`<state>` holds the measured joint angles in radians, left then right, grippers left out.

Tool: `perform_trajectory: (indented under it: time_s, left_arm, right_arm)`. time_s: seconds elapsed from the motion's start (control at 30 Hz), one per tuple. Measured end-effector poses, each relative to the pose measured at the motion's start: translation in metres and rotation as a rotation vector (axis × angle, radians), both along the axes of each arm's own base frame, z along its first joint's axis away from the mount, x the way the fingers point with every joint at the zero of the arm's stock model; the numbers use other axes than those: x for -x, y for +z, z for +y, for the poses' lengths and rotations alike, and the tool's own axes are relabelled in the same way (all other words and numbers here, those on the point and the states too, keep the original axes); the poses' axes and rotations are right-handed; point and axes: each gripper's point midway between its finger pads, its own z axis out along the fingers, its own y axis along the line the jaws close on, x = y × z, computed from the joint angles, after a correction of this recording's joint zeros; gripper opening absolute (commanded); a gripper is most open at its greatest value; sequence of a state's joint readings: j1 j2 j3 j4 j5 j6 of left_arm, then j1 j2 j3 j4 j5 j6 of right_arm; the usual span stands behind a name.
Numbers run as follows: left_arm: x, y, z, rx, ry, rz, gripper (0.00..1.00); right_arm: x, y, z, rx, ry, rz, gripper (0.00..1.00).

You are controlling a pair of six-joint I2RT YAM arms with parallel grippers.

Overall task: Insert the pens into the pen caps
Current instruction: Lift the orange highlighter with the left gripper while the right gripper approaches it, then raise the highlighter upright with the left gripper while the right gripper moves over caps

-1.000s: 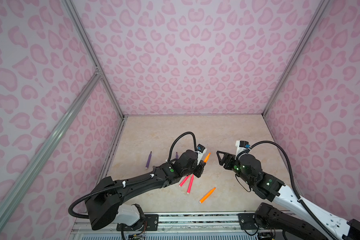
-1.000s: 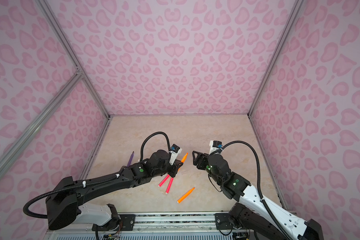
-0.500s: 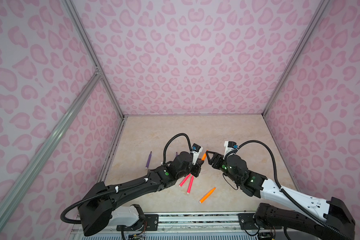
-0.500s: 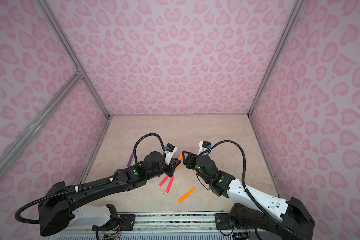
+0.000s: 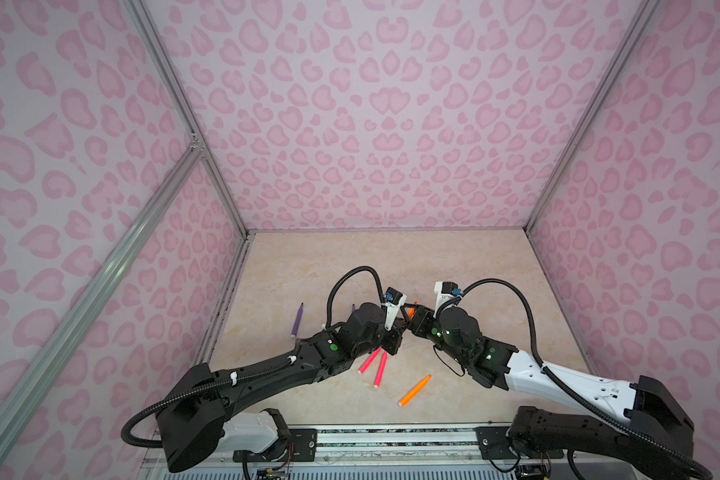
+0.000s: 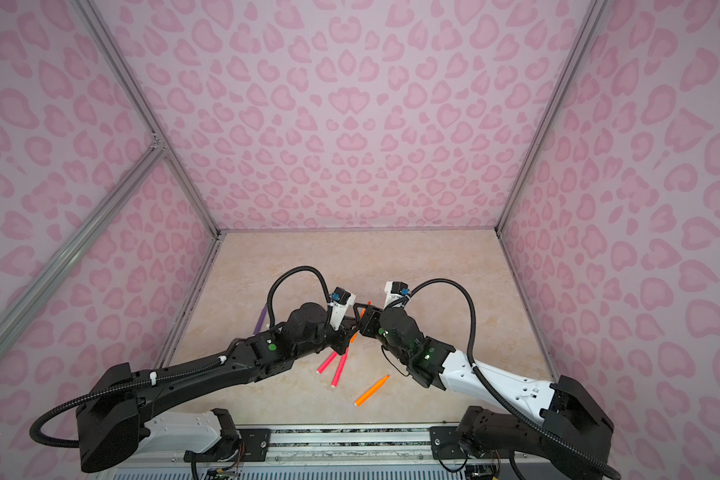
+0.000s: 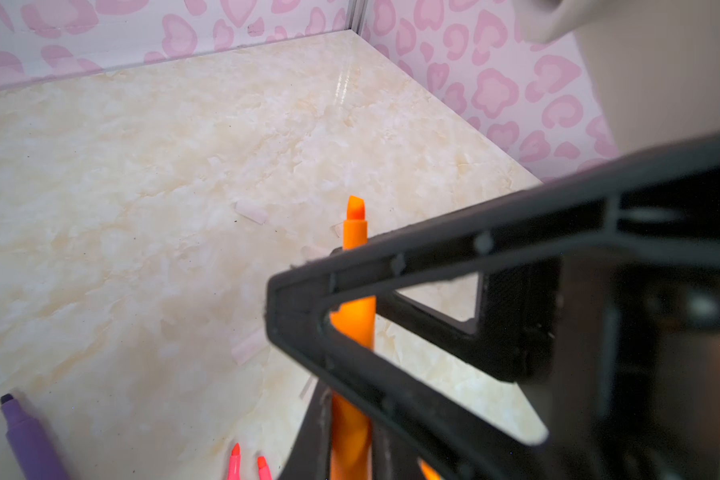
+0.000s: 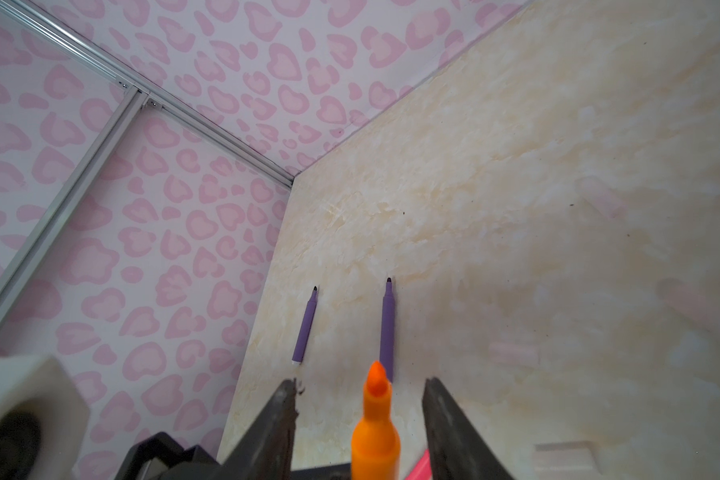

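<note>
Pink heart-print walls, glossy marble-look table. Mid-table, left gripper is clamped on raised orange pen. The right gripper has jaws apart flanking its tip, not visibly touching. Risk: off-centre closing levers the pen askew. Clear pen caps lie loose nearby, likely slide-prone.

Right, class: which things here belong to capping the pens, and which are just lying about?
Belongs: held orange pen, loose orange pen, two pink-red pens, two purple pens, clear caps, left gripper, right gripper.
Just there: patterned walls, metal frame bar, table.
</note>
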<state>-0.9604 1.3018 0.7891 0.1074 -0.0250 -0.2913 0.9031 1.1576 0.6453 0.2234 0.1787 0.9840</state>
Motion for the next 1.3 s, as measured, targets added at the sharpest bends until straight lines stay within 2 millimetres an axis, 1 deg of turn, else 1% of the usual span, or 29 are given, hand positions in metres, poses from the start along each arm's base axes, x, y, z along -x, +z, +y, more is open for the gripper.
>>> perform_trajectory:
  time_s: [0.2,0.3,0.37,0.5,0.67,0.73,0.8,0.93,1.07,1.13,1.23,1.3]
  left_arm:
    - [0.002,0.001,-0.001,0.006,-0.010,0.001,0.03]
    - [0.001,0.001,-0.003,0.006,-0.014,0.006,0.06]
    - [0.000,0.000,-0.005,0.003,-0.017,0.009,0.10]
    - [-0.001,-0.003,-0.006,-0.005,-0.016,0.015,0.19]
    - [-0.001,-0.005,-0.006,-0.012,-0.014,0.018,0.23]
    - [-0.002,-0.005,-0.006,-0.011,-0.013,0.017,0.27]
    - [-0.001,-0.006,-0.005,-0.016,-0.014,0.020,0.28]
    - [-0.001,-0.007,-0.005,-0.021,-0.015,0.021,0.27]
    - [-0.001,-0.007,-0.004,-0.021,-0.014,0.021,0.21]
    - [-0.002,-0.007,-0.003,-0.025,-0.006,0.019,0.17]
    - [-0.002,-0.006,-0.001,-0.028,0.000,0.016,0.15]
    - [-0.002,-0.004,0.000,-0.026,0.003,0.013,0.12]
  right_arm:
    - [0.000,0.000,-0.001,-0.001,-0.006,0.000,0.14]
    - [-0.001,-0.001,-0.003,0.007,-0.015,0.001,0.08]
    - [-0.002,-0.001,-0.004,0.013,-0.023,0.000,0.04]
    - [-0.002,-0.004,-0.004,0.031,-0.031,0.004,0.02]
    - [0.001,-0.005,0.001,0.043,-0.024,0.005,0.01]
    - [0.002,-0.003,0.005,0.036,-0.014,0.002,0.00]
    - [0.002,0.001,0.008,0.021,-0.009,-0.007,0.00]
    - [0.003,0.005,0.011,0.012,-0.005,-0.015,0.00]
    - [0.005,0.005,0.012,0.011,-0.001,-0.016,0.01]
    - [0.005,0.005,0.013,0.013,0.001,-0.017,0.02]
    - [0.006,0.006,0.014,0.011,0.003,-0.018,0.04]
    - [0.006,0.008,0.015,0.006,0.005,-0.021,0.09]
